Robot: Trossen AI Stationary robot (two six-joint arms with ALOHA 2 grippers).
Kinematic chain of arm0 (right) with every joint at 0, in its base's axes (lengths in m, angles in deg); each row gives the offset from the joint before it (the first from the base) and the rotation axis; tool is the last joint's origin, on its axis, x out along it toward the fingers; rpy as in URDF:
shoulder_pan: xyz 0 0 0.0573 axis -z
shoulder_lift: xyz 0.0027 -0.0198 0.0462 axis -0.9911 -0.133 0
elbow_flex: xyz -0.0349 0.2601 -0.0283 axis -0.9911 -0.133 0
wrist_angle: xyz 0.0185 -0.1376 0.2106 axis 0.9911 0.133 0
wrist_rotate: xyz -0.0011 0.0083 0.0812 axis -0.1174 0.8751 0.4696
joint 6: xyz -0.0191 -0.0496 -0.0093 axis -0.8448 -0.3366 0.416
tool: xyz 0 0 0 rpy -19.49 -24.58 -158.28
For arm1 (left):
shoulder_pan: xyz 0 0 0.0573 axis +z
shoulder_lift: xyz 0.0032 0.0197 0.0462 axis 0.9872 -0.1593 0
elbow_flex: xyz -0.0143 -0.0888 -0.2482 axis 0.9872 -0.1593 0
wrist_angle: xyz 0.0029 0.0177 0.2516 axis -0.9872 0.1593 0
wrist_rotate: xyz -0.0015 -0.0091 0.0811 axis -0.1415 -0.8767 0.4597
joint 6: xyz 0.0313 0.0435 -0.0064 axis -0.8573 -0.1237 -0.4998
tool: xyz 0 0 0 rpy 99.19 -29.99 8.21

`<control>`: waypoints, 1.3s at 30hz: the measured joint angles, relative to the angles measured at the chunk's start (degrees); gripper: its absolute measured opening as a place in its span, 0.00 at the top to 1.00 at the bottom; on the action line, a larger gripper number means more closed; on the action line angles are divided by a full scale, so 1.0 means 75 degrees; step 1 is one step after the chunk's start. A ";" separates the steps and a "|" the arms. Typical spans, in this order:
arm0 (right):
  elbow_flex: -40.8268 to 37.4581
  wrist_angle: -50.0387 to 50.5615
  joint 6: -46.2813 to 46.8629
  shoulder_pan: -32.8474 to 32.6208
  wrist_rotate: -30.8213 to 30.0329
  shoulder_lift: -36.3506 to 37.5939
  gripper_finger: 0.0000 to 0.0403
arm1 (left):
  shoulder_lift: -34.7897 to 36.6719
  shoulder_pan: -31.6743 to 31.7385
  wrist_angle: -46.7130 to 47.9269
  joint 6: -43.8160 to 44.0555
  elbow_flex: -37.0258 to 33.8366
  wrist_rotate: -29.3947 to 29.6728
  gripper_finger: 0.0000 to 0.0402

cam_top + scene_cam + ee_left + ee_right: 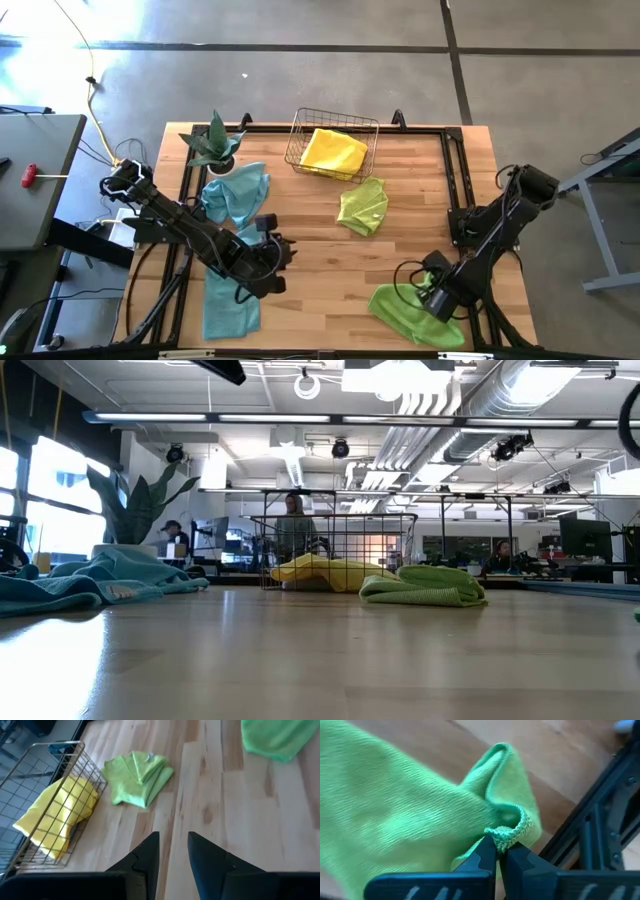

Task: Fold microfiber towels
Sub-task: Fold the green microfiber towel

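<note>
The right gripper (497, 851) is closed on the stitched corner of a lime green towel (410, 312), a soft ribbed cloth lying crumpled at the table's (320, 280) near right corner. The left gripper (173, 851) hovers over bare wood just left of the table's middle — its fingers are a little apart and hold nothing. A second green towel (363, 206) lies folded mid-table, a yellow towel (333, 152) sits in the wire basket (300, 135) at the far edge, and teal towels (232, 196) lie rumpled on the left side.

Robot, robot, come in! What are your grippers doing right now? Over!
Right gripper shut on green towel edge. Left gripper part open, empty, over bare table. Nothing in the way.
</note>
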 joint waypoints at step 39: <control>0.3422 -0.0320 -0.6008 0.1455 -0.5372 -0.0041 1.00 | -0.3037 0.1085 -0.9865 -0.4862 0.0055 -0.1716 0.78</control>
